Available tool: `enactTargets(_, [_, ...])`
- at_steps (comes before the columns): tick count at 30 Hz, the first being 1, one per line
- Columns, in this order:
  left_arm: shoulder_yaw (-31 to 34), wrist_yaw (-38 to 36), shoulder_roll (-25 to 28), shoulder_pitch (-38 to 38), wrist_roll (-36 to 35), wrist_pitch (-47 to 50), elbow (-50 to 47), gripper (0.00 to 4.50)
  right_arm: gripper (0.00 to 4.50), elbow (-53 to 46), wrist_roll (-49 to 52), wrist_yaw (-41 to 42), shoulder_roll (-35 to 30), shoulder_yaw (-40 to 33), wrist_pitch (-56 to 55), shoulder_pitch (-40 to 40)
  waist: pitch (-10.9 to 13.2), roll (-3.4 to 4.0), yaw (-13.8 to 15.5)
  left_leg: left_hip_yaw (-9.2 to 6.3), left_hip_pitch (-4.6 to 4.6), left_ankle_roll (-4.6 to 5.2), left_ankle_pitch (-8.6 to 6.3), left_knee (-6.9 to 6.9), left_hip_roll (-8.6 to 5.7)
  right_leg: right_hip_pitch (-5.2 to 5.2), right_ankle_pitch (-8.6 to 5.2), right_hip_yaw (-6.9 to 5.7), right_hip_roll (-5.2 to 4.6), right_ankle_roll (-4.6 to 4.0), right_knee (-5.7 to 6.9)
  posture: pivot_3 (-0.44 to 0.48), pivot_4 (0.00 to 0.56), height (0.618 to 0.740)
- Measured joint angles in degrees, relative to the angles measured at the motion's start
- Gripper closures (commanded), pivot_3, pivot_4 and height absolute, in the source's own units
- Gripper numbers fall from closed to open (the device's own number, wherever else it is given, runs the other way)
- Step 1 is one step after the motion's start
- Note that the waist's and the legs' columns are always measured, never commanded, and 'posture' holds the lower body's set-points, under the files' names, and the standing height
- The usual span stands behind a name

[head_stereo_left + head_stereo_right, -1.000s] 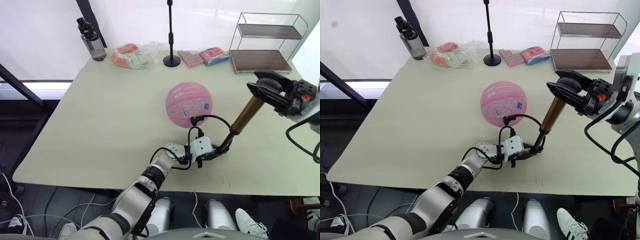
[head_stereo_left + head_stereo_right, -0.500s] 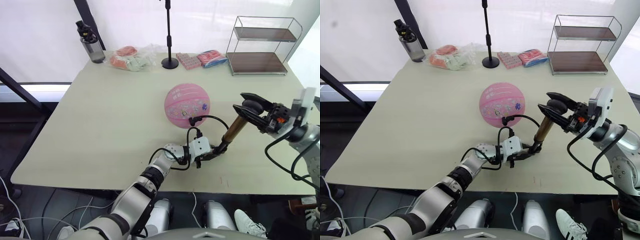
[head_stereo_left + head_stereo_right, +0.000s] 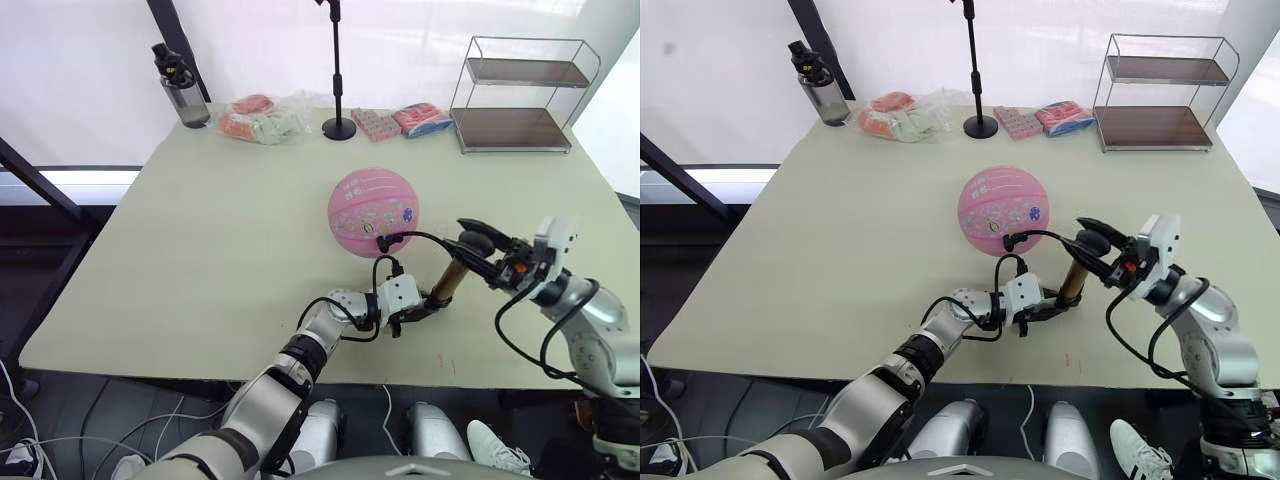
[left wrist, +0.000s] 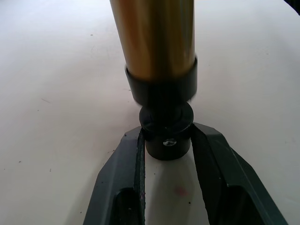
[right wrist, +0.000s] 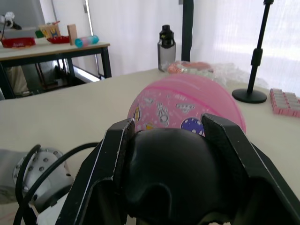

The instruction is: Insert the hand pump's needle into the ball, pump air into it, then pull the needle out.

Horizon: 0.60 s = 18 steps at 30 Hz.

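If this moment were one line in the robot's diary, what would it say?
needle in ball | left gripper clamps pump base | right gripper grips handle, pushed down

— Could you make out the needle [image 3: 372,243] at the ball [image 3: 373,211]?
— No, it was too small; only the hose [image 3: 420,236] end met the rubber.
— And the pump [image 4: 157,42]?
— The left wrist view cut off its upper barrel. The right gripper [image 5: 168,136] hid most of the handle [image 5: 169,173].

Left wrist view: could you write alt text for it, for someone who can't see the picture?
Two black fingers of the left gripper clamp the black bottom cap of the hand pump, whose gold-bronze cylinder rises above them. Behind lies the pale table.
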Motion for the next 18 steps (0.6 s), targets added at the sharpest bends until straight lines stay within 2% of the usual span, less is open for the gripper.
enactTargets(18, [0.16,-0.04,0.08,0.04,-0.35,0.28,0.26,3.42,2.48,1.72,-1.97,0.02,1.86,1.07,-2.46,-0.7,-0.34,0.0,-0.09,0.0,0.03,0.0,0.0,-0.02,0.03,0.01,0.0,0.02,0.04,0.0,0.0,0.0,0.15,0.736])
